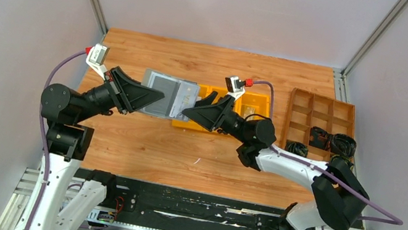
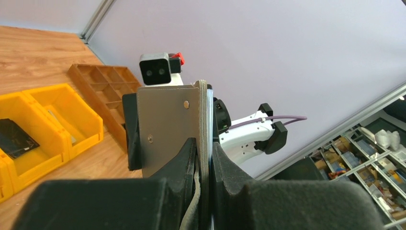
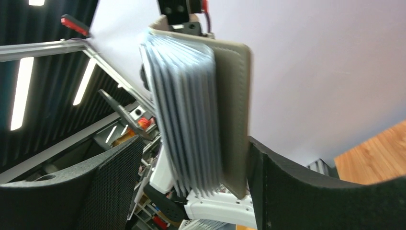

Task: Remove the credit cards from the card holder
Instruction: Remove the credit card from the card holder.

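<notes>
The grey card holder [image 1: 175, 94] hangs open above the table between both arms. My left gripper [image 1: 154, 98] is shut on its left cover; in the left wrist view the matte grey cover [image 2: 167, 124] stands pinched between the black jaws [image 2: 205, 160]. My right gripper [image 1: 189, 112] is open at the holder's right edge. In the right wrist view thin pale grey leaves [image 3: 186, 124] fan out beside the grey cover [image 3: 234, 115], all between the spread fingers [image 3: 191, 172]. I cannot tell the credit cards from the sleeves in that fan.
A yellow three-part bin [image 1: 253, 106] sits on the table behind the holder; a black flat object [image 2: 16, 139] lies in one of its parts [image 2: 57, 112]. A brown compartment tray [image 1: 322, 113] at the right holds black items [image 1: 334, 142].
</notes>
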